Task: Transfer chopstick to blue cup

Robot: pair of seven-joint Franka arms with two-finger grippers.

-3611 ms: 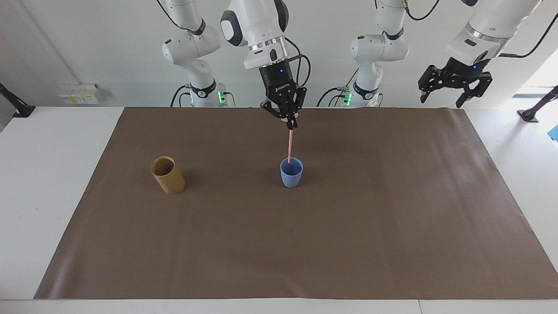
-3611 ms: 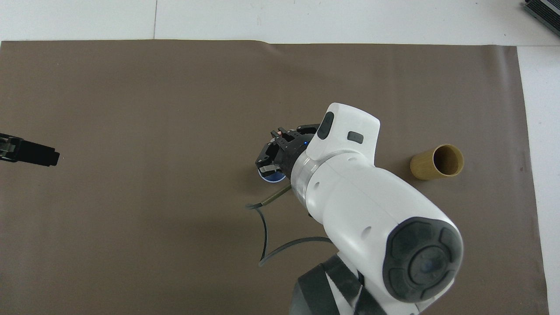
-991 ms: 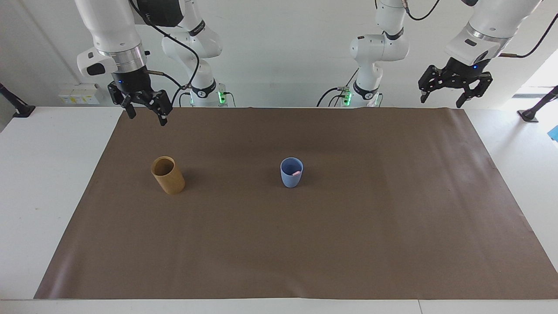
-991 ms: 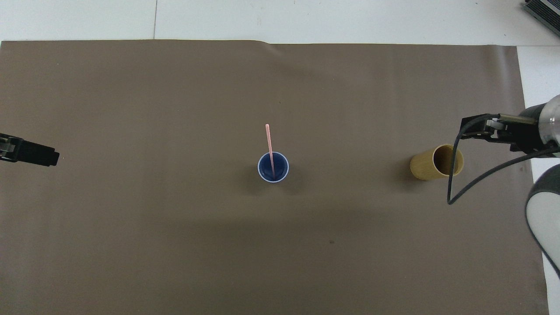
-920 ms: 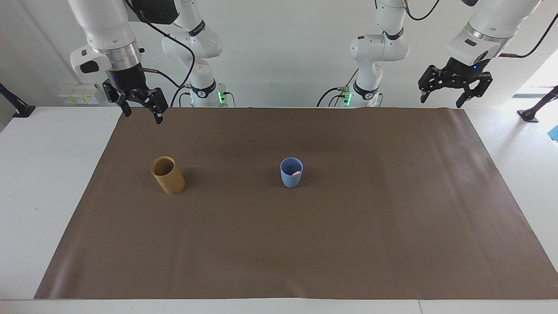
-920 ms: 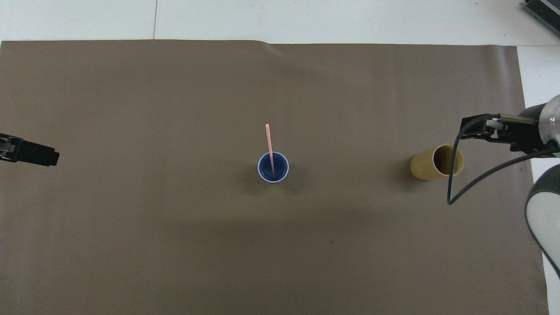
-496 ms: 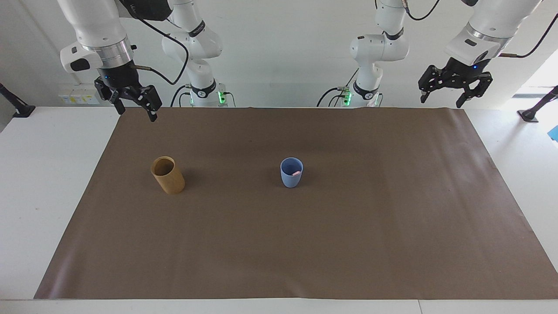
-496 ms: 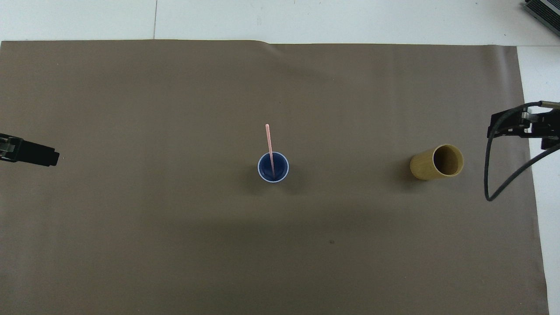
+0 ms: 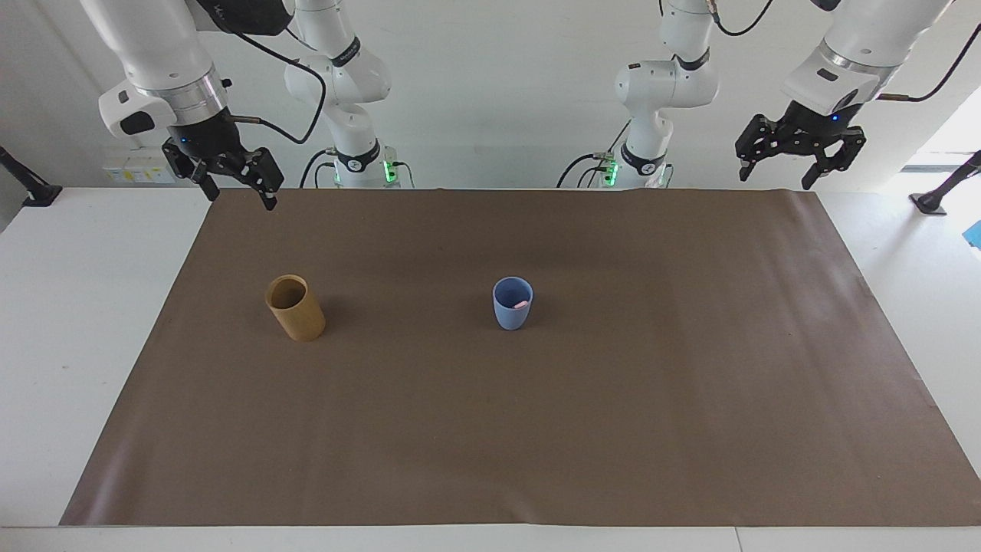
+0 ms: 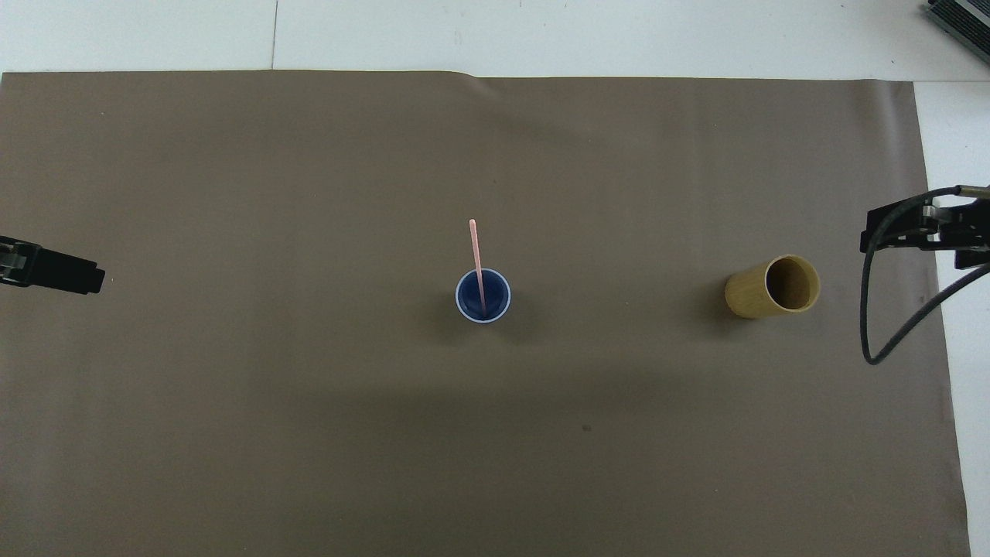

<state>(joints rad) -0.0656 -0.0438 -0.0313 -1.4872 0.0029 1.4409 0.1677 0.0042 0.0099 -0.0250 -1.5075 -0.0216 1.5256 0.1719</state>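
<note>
Both arms hang clear: right gripper [image 9: 234,188] and left gripper [image 9: 799,165] spread wide, empty. The blue cup [image 9: 512,304] is light (a bump would topple it), spilling the tall chopstick [image 10: 477,259] standing inside.

Chopstick [image 10: 477,263] in blue cup [image 9: 512,313]

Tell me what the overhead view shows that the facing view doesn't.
Overhead only: the chopstick at full length, leaning out of the blue cup away from the robots. Facing only: both arms in large part, the open right gripper and open left gripper raised over the mat's corners nearest the robots; just the chopstick's pink tip shows in the cup. Both: the blue cup mid-mat and the tan cup toward the right arm's end.
</note>
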